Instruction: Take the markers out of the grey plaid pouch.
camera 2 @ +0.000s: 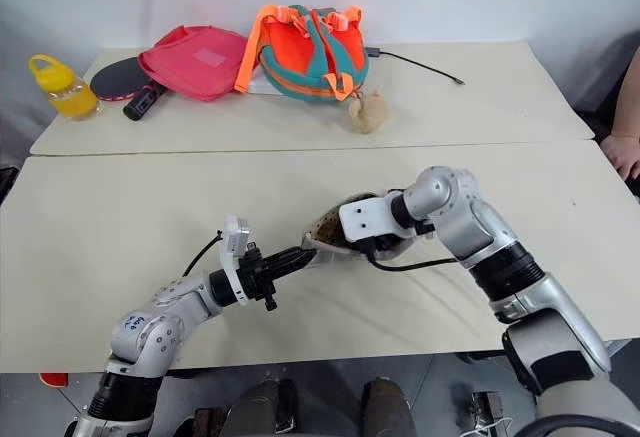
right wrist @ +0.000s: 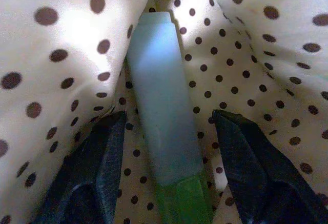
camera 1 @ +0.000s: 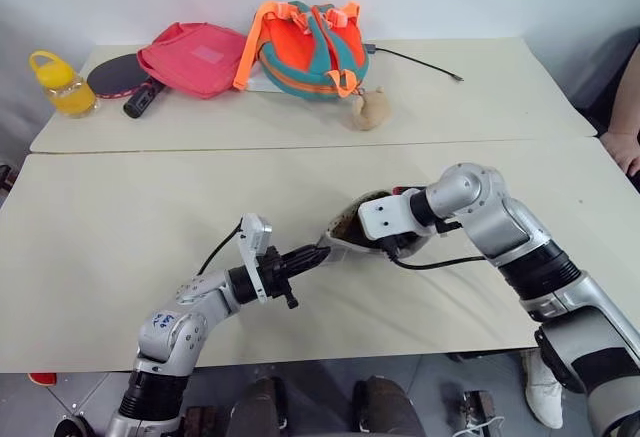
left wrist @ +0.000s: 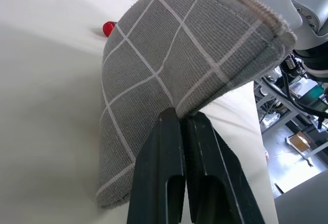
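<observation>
Holds up the grey plaid pouch (left wrist: 169,55) off the near table (camera 1: 130,227) with the left gripper (left wrist: 184,126), black fingers pressed tight together on a fold of the grey cloth near one end. Keeps the other end pointing at the right arm, mouth side up, in the middle of the table's front half. Reaches down into the open mouth with the right gripper (right wrist: 169,115), fingers (right wrist: 102,157) spread wide apart inside the tan lining with brown dots. Shows a pale mint green marker (right wrist: 161,106) lying in the bottom fold of the lining, right between the two spread fingers, with a gap on each side, so not pinched. Has a brighter green part at the near end of that marker. Shows a small red round thing (left wrist: 108,28) on the table just past the pouch; cannot tell what it is. Farther back, on the second table (camera 1: 480,97), lined up from left to right: a yellow bottle (camera 1: 62,85), a dark paddle (camera 1: 120,77), a pink-red bag (camera 1: 195,57), an orange-teal backpack (camera 1: 310,47), a small tan toy (camera 1: 368,109) and a thin black cable (camera 1: 415,62). At the right edge, a person's hand (camera 1: 625,147) resting by the table.
</observation>
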